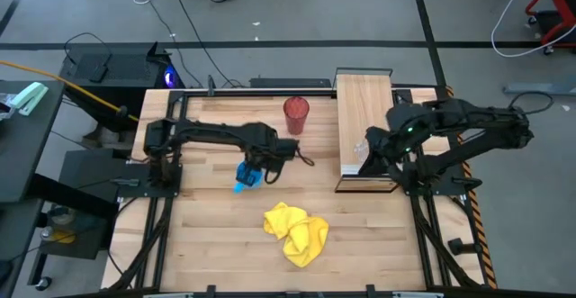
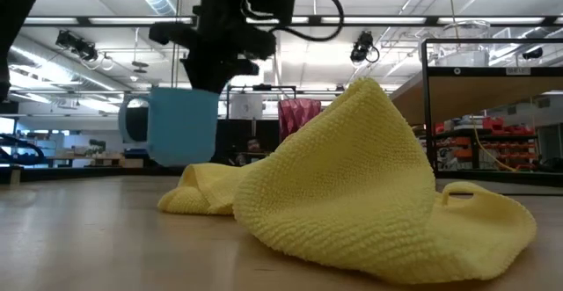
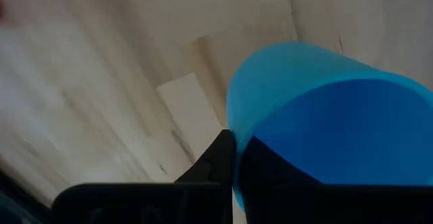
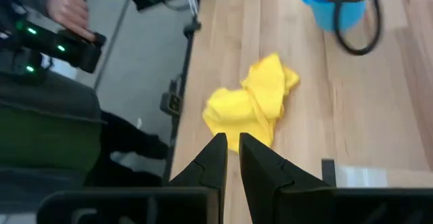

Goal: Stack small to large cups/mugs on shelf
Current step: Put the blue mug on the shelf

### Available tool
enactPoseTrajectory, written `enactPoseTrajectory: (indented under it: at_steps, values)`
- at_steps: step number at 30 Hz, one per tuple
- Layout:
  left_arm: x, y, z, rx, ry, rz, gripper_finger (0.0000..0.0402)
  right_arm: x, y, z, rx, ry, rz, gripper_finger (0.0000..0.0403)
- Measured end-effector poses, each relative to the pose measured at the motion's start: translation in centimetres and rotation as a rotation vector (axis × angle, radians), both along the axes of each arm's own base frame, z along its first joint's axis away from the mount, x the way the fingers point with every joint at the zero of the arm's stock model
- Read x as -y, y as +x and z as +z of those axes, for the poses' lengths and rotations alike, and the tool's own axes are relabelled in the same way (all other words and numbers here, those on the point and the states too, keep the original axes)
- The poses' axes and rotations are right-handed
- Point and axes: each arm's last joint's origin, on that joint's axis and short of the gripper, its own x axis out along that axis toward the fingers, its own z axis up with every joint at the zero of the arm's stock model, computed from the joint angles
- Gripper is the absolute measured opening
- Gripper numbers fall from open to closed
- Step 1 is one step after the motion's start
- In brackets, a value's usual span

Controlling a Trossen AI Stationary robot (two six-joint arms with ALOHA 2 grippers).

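Blue mug hangs just above the bench, lifted off the wood in the low view. The left arm reaches across the bench from its left side, bent at the elbow, with its left tool pointing down. That tool is pinched tight on the mug's rim, one finger inside and one outside. The mug is near the middle of the bench, close to the yellow cloth, which lies crumpled nearer the front edge.

The red tumbler stands upright near the back of the bench, just beside the shelf.

The right arm folds over the front end of the shelf. Its right tool has its fingers set narrow with a thin gap, and I cannot tell if it holds anything. A small clear cup shows at the shelf, right by that tool.

A person's hand holds a dark gadget beside the bench.
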Motion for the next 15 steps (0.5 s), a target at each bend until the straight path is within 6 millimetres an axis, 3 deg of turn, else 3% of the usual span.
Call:
enactPoseTrajectory:
  at_steps: [5,15]
  values:
    - [0.5,0.9,-1.3,0.004,-0.001,-0.021,0.0012,-0.2,0.5,-0.8,-0.070,-0.018,0.015,0.0047]
    - [0.6,1.7,-1.4,0.079,-0.045,-0.025,0.0016,-0.1,0.3,-0.8,-0.070,-0.035,0.006,0.0047]
